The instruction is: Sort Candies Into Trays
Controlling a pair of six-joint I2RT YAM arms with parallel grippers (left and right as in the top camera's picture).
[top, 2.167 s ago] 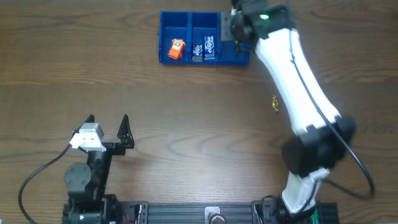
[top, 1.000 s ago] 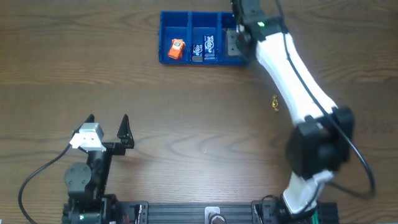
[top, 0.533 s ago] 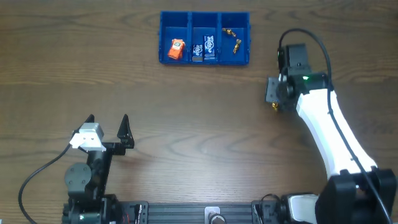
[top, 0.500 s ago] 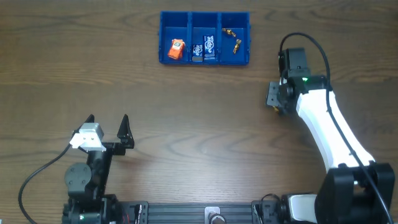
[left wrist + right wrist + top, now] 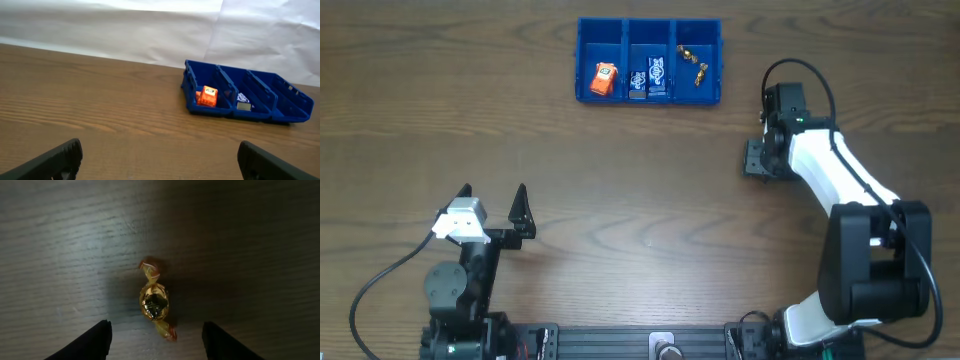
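**Right gripper spread over a loose gold candy**

The wooden counter (image 5: 620, 170) fills the top view. The right arm (image 5: 830, 170) rises from the lower right corner and bends toward the right-middle of the frame. The left arm (image 5: 470, 280) stands folded in the lower left corner.

A blue tray (image 5: 650, 98) with three compartments sits at the upper middle, well apart from both arms. The left wrist view shows it too (image 5: 280, 117), far across the counter.

The right gripper (image 5: 757, 160) points down at the counter, right of and below the tray. In its wrist view the gripper (image 5: 156, 330) is spread wide, with one finger on either side of a gold candy (image 5: 155, 302). That candy lies on the bare wood and touches neither finger.

The left gripper (image 5: 493, 195) is also spread and holds nothing; its two fingers stand wide apart in its own view (image 5: 160, 160).

In the tray, an orange candy (image 5: 606, 79) lies in the left compartment. Two blue candies (image 5: 657, 70) lie in the middle one. Two small gold candies (image 5: 699, 72) lie in the right one.
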